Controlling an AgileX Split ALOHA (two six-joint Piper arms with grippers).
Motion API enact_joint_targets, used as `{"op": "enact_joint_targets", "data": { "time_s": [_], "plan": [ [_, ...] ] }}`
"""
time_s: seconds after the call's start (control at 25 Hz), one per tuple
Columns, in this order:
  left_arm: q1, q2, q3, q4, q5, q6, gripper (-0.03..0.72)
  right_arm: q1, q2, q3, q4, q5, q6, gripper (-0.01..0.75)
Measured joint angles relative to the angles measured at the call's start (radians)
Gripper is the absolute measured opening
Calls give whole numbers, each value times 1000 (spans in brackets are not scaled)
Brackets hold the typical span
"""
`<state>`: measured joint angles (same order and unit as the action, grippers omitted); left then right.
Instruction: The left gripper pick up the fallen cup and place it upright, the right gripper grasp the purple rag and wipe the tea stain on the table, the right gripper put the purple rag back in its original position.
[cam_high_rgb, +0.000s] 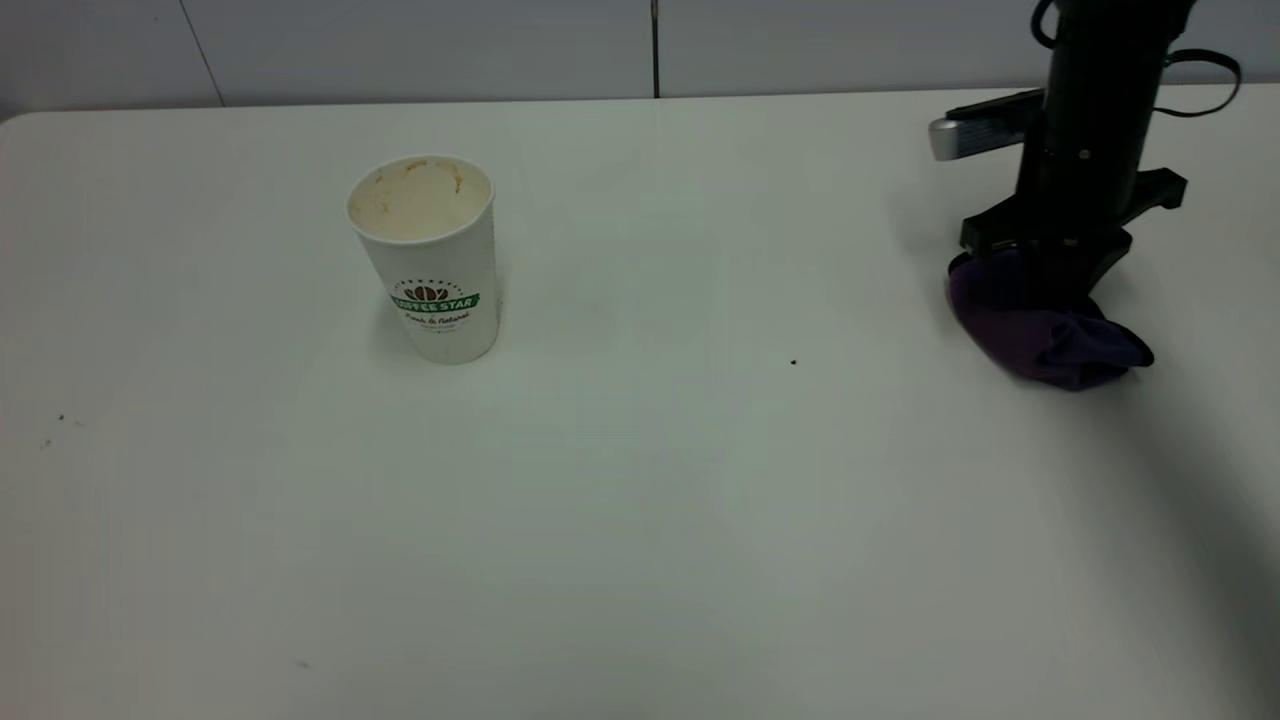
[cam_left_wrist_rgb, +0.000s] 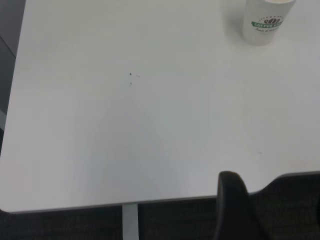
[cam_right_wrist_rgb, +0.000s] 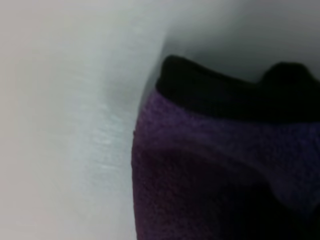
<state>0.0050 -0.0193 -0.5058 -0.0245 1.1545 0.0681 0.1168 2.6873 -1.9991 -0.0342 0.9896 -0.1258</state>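
A: Cup (cam_high_rgb: 428, 256)?
B: Upright, far left on the worktop (cam_high_rgb: 640, 520); brown stain visible inside.
A: Rag?
B: Purple rag (cam_high_rgb: 1040, 325) far right, under the right gripper (cam_high_rgb: 1062, 262); grip cannot be judged. Release may remain.

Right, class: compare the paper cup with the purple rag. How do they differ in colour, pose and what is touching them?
The cup is white with a green logo; the purple rag is dark and fluffy. The cup stands upright and rigid; the rag lies crumpled and slumped. Nothing touches the cup, while the right gripper presses down onto the rag. Both rest on the table, the cup left, the rag far right.
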Motion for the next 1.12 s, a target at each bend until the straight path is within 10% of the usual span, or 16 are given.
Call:
{"op": "enact_joint_targets", "data": {
  "time_s": [0.36, 0.76, 1.12],
  "plan": [
    [0, 0, 0, 0, 0, 0, 432, 25, 1, 0, 160, 31, -166, 101],
    [0, 0, 0, 0, 0, 0, 432, 43, -77, 3, 189, 170, -182, 515],
    [0, 0, 0, 0, 0, -1, 432, 48, -331, 6, 203, 214, -124, 499]
  ]
}}
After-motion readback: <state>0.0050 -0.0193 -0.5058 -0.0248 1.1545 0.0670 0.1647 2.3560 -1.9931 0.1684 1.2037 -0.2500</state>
